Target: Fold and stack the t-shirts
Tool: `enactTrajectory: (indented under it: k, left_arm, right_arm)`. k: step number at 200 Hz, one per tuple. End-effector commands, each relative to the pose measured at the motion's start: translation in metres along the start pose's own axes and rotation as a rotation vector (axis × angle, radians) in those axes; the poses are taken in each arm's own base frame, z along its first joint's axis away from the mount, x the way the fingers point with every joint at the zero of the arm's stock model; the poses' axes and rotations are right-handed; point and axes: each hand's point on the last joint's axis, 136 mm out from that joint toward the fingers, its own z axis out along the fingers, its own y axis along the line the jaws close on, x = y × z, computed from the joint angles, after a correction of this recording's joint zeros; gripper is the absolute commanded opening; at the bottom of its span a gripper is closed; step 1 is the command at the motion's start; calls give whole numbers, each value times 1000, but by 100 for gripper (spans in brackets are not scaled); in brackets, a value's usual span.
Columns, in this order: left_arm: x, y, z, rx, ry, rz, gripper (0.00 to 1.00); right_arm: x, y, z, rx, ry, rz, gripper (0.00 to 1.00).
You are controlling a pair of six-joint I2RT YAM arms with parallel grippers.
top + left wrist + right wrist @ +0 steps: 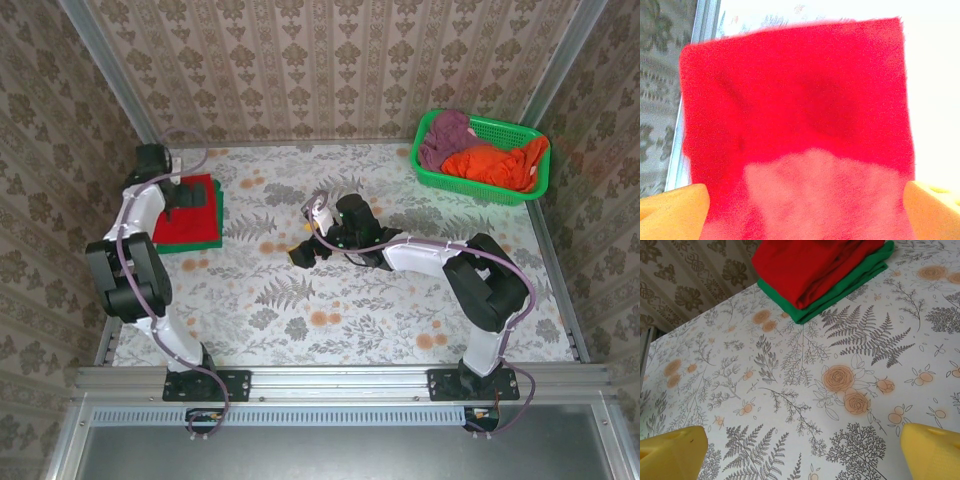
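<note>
My L gripper (805,205) spread wide just over folded red t-shirt (795,95), it lies atop green t-shirt (840,295), my R gripper (805,450) spread too, mid table (400,320), well apart from both

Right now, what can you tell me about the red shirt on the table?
The red shirt is plain soft cloth, folded into a neat flat rectangle. It lies on a folded green shirt, at the table's far left. The left arm's fingers stand open over it.
</note>
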Motion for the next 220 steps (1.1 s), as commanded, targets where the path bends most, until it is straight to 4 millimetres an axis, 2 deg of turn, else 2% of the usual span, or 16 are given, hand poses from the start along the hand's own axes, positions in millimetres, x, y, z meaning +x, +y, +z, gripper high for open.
enactTrajectory:
  k: [1,32,53,79,100,125,153,169,186,189,203,220]
  left_arm:
    - [-4,7,16,-25,11,-94,100]
    - [8,6,43,10,63,-152,100]
    - [17,7,54,52,80,-202,100]
    - [25,-3,62,119,95,-233,100]
    - [24,-7,60,154,85,-258,100]
    - [6,-7,35,154,0,-259,100]
    - [-16,-13,-13,126,-158,-213,100]
    - [-14,-26,-37,112,-241,-181,100]
    - [1,-44,-55,98,-309,-145,100]
    - [4,-48,-58,96,-321,-136,100]
    - [18,-62,-73,86,-381,-98,100]
    - [50,-75,-82,75,-405,-47,100]
  right_arm:
    - [-4,5,6,-33,-3,14,100]
    - [2,3,2,-12,7,9,100]
    - [6,2,1,-3,14,12,100]
    - [6,1,0,0,13,16,100]
    - [-2,0,-5,20,-6,9,100]
    - [-12,-12,-25,113,-50,1,100]
    - [-16,-48,-69,309,-111,25,100]
    - [-14,-71,-105,437,-150,51,100]
    - [-3,-95,-145,583,-181,90,100]
    - [-6,-96,-156,614,-202,89,100]
    - [3,-111,-193,744,-221,102,100]
    - [18,-124,-237,893,-235,117,100]
